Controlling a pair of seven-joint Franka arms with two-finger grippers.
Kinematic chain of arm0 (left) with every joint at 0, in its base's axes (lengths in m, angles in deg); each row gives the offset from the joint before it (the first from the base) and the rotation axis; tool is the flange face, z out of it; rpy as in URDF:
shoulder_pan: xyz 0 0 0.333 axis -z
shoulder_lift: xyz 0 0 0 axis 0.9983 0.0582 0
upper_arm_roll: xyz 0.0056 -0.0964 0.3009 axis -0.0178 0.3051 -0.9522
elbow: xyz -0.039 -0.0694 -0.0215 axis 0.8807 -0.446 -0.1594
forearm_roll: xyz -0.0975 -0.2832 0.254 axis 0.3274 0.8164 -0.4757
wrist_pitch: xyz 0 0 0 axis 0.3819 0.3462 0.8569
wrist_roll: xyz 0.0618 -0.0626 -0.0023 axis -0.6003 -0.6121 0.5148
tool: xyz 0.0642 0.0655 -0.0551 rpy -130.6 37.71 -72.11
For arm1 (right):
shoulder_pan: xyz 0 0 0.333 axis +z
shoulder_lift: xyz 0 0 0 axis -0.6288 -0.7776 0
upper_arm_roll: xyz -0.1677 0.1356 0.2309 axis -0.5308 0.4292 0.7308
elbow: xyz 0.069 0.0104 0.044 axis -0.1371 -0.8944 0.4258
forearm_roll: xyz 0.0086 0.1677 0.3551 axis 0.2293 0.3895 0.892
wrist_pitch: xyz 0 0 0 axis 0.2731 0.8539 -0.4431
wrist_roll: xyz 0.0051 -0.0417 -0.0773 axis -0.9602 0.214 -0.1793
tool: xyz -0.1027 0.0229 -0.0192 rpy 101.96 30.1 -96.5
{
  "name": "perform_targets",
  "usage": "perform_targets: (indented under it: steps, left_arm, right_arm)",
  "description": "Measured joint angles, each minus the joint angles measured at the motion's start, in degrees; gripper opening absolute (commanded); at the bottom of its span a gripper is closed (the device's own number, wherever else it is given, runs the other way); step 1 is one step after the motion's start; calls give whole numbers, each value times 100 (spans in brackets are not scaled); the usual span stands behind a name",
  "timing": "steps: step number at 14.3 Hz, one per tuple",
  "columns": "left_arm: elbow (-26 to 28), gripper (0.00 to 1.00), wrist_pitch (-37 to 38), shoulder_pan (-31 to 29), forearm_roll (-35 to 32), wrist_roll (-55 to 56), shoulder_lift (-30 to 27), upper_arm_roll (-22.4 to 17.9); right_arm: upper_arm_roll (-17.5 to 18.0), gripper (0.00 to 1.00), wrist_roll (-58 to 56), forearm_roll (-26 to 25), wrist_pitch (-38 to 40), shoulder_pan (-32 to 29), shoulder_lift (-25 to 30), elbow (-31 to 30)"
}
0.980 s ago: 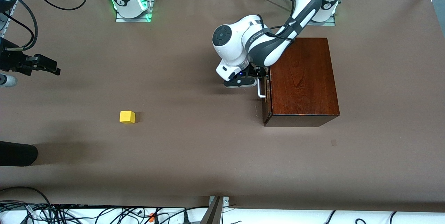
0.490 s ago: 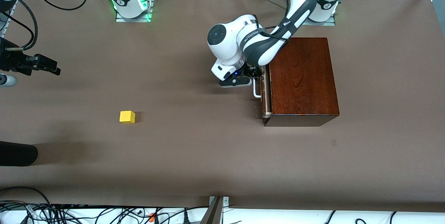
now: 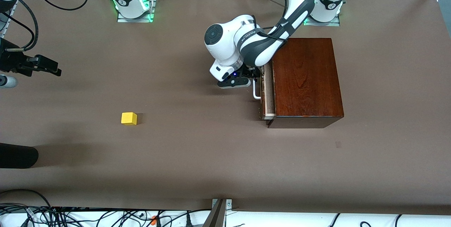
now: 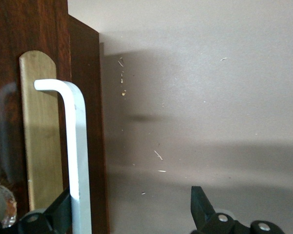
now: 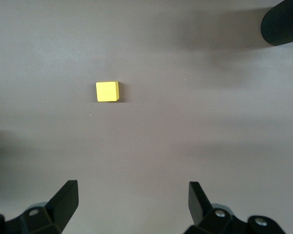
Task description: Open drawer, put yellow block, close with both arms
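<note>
The barely opened drawer [image 3: 268,93], mid-frame, was best drawn straight out by its white bar handle [image 4: 78,146], hooked by the wide-spread left gripper [image 4: 132,200], while the wide-open right gripper [image 5: 132,190] waited at the frame's edge, well apart from the yellow block [image 3: 129,118] lying lower on the table.

Both arms [image 3: 243,43] are glossy white with black-grey joint bands, a round dark cap on one joint, thin black cables alongside, green-lit bases, and black grippers.
</note>
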State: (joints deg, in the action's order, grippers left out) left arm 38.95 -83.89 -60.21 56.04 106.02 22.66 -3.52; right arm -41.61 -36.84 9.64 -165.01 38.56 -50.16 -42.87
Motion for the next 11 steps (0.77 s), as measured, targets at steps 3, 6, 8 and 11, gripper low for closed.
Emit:
perform_targets:
  steps: [3,6,8,11]
  left_arm:
    - [-108,100,-53,51,3,37,66,18]
    - [-173,100,-50,74,17,54,108,19]
    - [-222,100,-94,76,81,71,123,19]
    - [-394,100,-316,136,158,241,223,61]
  right_arm:
    - [3,100,0,0,-4,1,0,3]
    - [-1,100,1,0,-7,0,0,3]
    - [-4,100,2,0,-45,-9,-3,3]
    - [-68,100,5,97,-93,-19,-34,3]
